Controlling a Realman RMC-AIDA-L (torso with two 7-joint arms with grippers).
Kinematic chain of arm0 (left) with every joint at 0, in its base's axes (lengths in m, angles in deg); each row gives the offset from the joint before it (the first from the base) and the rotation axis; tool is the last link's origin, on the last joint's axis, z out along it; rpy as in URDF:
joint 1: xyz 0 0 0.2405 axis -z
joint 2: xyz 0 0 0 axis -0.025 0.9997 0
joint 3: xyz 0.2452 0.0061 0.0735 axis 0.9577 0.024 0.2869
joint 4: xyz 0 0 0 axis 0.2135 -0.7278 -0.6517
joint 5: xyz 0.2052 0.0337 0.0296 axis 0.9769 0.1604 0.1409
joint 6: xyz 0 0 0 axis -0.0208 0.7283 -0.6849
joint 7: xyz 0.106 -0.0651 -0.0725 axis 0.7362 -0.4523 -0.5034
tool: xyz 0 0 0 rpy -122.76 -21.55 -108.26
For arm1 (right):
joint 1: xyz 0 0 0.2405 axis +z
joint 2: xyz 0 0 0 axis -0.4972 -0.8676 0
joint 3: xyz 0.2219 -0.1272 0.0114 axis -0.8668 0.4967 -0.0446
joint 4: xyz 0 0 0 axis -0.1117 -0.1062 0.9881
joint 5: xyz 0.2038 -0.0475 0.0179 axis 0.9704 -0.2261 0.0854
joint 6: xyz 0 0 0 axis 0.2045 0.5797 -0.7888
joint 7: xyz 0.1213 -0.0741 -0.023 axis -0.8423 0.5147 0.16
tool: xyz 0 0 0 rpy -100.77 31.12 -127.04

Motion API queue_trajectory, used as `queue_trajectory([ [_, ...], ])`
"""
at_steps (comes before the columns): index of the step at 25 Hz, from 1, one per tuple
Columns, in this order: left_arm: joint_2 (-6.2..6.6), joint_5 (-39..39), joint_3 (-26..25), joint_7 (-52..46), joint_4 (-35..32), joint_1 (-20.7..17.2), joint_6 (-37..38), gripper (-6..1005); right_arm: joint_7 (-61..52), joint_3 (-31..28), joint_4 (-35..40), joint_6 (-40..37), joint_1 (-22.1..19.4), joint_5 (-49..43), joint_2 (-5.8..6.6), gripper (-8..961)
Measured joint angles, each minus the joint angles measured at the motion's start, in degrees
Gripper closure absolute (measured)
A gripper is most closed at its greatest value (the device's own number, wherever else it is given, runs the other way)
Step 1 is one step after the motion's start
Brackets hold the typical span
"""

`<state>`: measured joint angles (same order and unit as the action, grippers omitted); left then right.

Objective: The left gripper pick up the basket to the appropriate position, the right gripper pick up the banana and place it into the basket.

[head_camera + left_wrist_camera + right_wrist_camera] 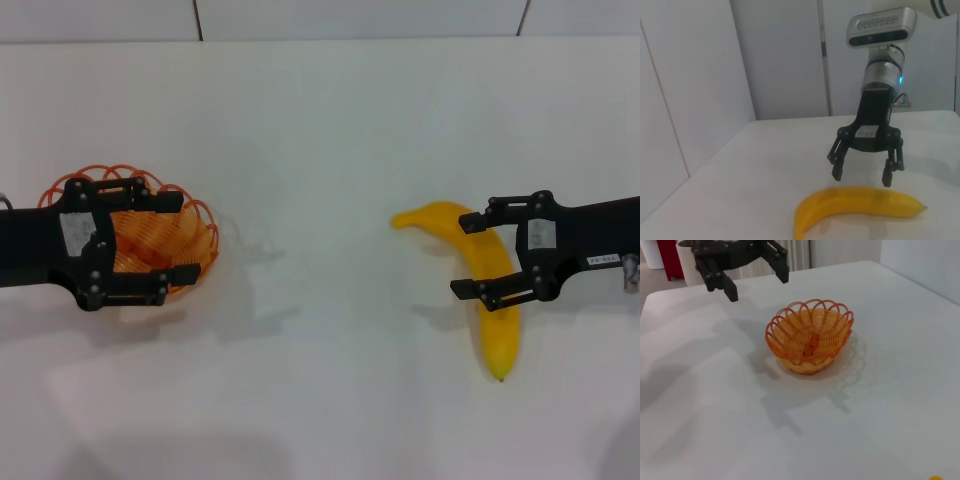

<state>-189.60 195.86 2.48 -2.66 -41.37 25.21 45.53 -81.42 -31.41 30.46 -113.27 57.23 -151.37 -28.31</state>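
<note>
Task progress: nothing done yet, both pickups pending. Basket sits on the white table, far to the banana's left in the head view, empty inside as the right wrist view shows. Left gripper hangs above the basket with fingers spread wide, one finger over the far rim, one over the near rim; in the right wrist view the gripper is clearly up in the air, apart from the wire loops, so no grasp. Banana lies flat on the table, well apart from the basket. Right gripper hovers over the banana's middle, fingers spread along its length; the left wrist view shows its fingertips just above the banana, not touching. Left to do, by my read: lower and close on the basket rim, reposition it, grasp the banana, carry it over, drop it in.
</note>
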Motion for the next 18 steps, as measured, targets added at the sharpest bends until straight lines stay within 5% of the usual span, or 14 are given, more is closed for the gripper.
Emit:
queue_trajectory([
  [18, -0.10, -2.5, -2.4, -4.0, 0.1, -0.1, -0.1, 228, 0.1, 0.0, 0.0, 0.1, 0.0, 0.2, -0.17, 81],
])
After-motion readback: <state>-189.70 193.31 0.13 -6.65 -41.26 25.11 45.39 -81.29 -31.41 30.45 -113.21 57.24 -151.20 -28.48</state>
